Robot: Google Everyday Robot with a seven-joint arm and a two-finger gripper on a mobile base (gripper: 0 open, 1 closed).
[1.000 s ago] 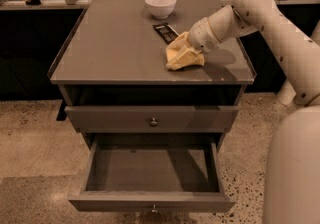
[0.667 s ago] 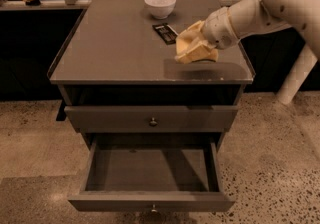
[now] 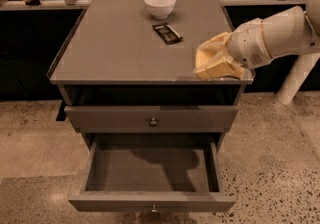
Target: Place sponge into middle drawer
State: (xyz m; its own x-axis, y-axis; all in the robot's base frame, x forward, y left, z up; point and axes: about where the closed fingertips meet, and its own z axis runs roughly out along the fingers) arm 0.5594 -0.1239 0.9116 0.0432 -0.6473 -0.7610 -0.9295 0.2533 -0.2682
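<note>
The gripper (image 3: 226, 60) comes in from 3 o'clock on a smooth white arm, hovering over the front right corner of the cabinet top (image 3: 120, 48). It is clamped on the sponge (image 3: 210, 58), and its fingers are buried in the foam. The sponge sticks out at 9 o'clock from the white wrist, a pale yellow, soft block, crumpled and folded in the grip, its lower edge overlapping the cabinet's front lip.

The top is flat, matte grey. The glossy white round bowl (image 3: 160, 4) sits at its 12 o'clock edge, and the small dark snack bar (image 3: 167, 33) lies flat at 10 o'clock from the sponge.

The upper drawer (image 3: 110, 118) is closed, plain grey with a small round knob (image 3: 153, 122). At 7 o'clock from the sponge, the middle drawer (image 3: 125, 173) stands pulled open, wide and shallow. The floor (image 3: 270, 168) is speckled stone.

Compared with a moment ago, the sponge and gripper have shifted from beside the snack bar towards 4 o'clock, out to the front right corner.
</note>
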